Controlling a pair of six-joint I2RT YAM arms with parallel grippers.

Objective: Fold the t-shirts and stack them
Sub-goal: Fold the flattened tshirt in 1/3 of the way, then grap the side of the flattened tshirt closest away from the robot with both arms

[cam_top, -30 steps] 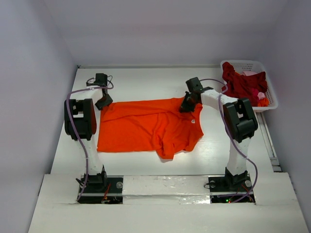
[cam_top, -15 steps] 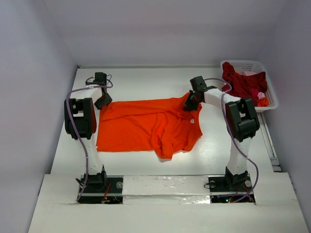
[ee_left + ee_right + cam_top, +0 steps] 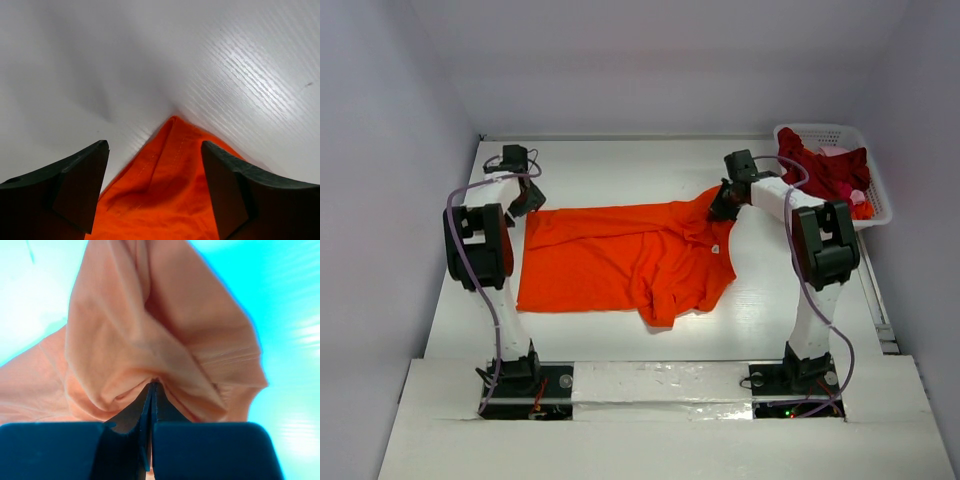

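Pale orange t-shirt (image 3: 150, 330) fold pinched in right pincer (image 3: 151, 400), jaws pressed together, cloth bunched.

One orange t-shirt (image 3: 610, 262), one basket (image 3: 823, 131), two arms (image 3: 480, 245) (image 3: 823, 245)

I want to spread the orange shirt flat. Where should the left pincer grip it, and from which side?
Likely the shirt at its far-left corner, which lies flat and pointed between the open fingers of the left pincer. Come from above, off the far-left side; the right pincer holds the far-right part.
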